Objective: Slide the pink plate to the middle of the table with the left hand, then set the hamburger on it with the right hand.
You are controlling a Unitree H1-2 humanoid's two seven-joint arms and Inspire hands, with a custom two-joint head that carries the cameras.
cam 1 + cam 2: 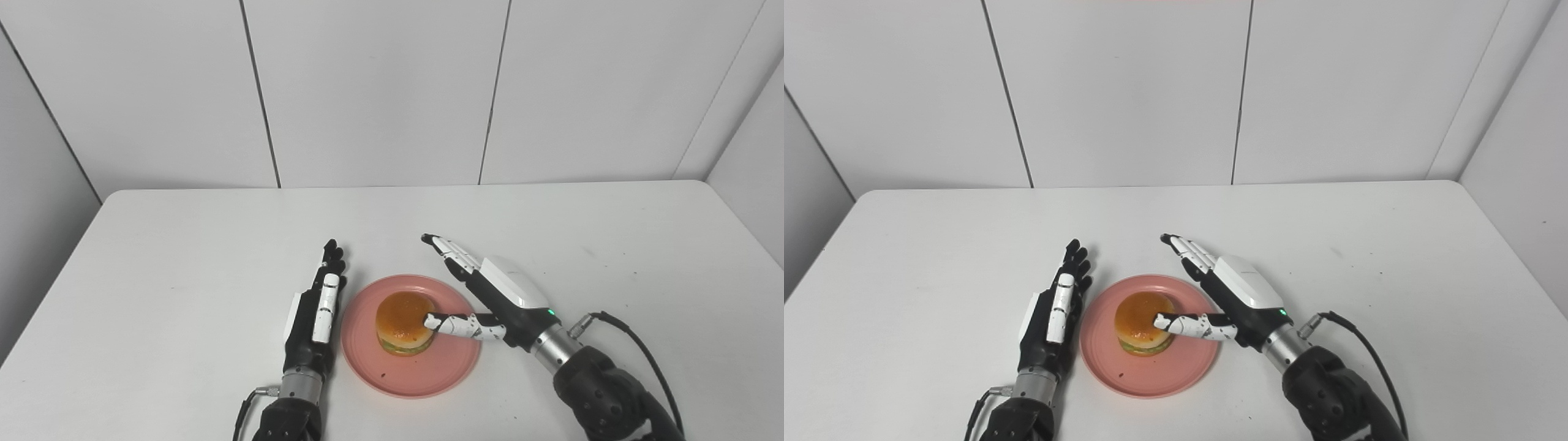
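1. The pink plate [410,373] lies on the white table [184,257], low and centre in the frame.
2. The hamburger [404,323] sits upright on the plate.
3. The left hand [315,312] lies just left of the plate, fingers straight, holding nothing.
4. The right hand [490,294] is spread wide right of the hamburger, thumb tip at the bun.

Both forearms — cut off below
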